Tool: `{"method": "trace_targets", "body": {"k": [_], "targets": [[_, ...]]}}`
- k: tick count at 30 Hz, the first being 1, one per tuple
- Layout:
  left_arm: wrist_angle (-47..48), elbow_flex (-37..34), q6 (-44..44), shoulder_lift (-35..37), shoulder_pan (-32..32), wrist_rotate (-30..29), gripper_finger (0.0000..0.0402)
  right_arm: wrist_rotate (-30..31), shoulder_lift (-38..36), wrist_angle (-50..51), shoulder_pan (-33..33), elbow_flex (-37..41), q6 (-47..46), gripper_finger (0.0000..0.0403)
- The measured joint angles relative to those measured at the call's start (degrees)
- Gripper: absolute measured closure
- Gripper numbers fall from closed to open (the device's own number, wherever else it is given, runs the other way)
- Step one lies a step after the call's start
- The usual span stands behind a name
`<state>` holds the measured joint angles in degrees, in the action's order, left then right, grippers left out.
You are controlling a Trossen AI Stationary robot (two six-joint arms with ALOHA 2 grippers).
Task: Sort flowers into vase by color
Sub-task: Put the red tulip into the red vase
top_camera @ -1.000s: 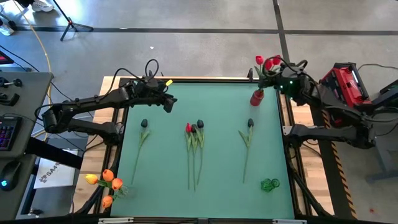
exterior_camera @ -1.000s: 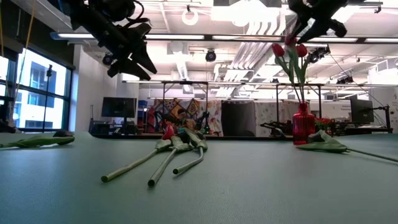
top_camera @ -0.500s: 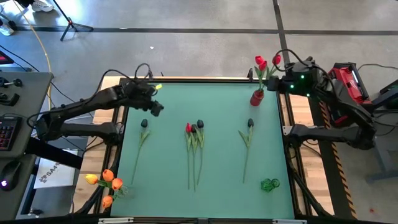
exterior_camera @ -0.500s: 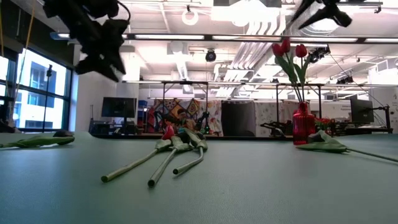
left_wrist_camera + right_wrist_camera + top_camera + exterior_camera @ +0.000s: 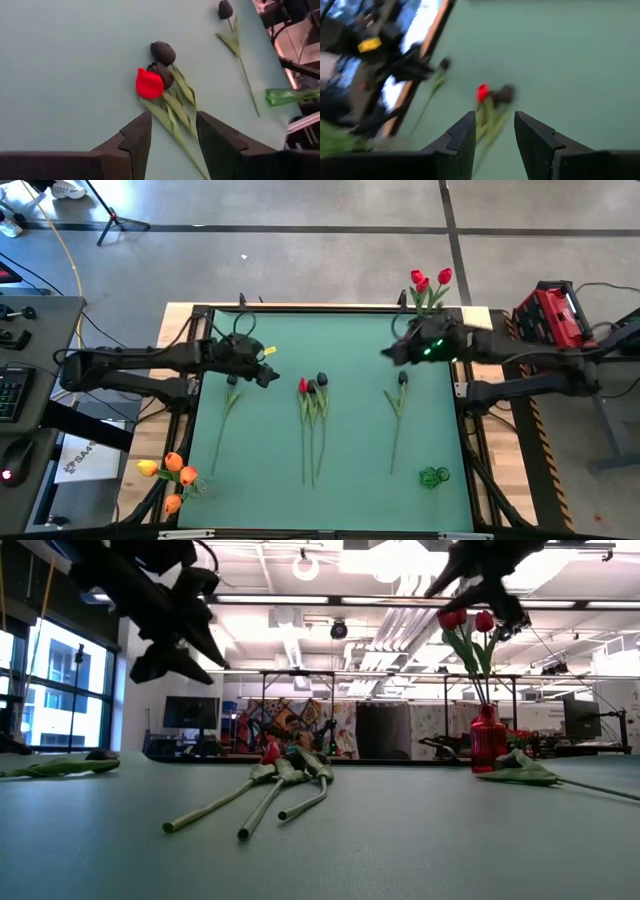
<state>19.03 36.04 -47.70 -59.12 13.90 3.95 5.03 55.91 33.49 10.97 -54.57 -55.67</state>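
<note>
Flowers (image 5: 312,402) lie ahead of both arms' jaws, which have swung inward, partly open and empty, to pick next.

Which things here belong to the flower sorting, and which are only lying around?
Job: red vase with red tulips; orange tulips; green vase; loose red tulip; dark tulips; left gripper; right gripper.

Around: keyboard; red case.

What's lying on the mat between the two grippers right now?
In the high view, a cluster of three tulips, one red and two dark, lies between the left gripper and the right gripper. Otherwise the mat there is bare.
</note>
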Motion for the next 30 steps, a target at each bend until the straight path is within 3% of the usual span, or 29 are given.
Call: {"method": "trace_targets", "body": {"k": [4,8,11,19,30], "targets": [[-6.2,-1.5,1.0,-4.0,-1.4,-5.6,0.0259,-1.6,4.7,-12.0,-4.9,4.6,-2.6,0.0279],[-13.7,-2.8,0.0,-10.5,-1.5,-3.8,0.0259,-1.3,8.9,-17.2,-7.9,5.3,-3.7,0.0279],[-19.6,-2.9,-3.8,-14.7,-3.1,-1.5,0.0259,-0.4,10.7,-17.2,-9.9,4.4,-3.9,0.0279],[-23.7,-3.0,-21.0,-25.3,-11.4,-3.1,0.0259,1.0,11.2,-15.7,-13.1,4.1,-5.2,0.0279],[-30.6,-1.6,-33.6,-35.0,-22.4,-6.5,0.0259,3.7,11.2,-15.2,-16.8,4.0,-6.0,0.0279]]}}
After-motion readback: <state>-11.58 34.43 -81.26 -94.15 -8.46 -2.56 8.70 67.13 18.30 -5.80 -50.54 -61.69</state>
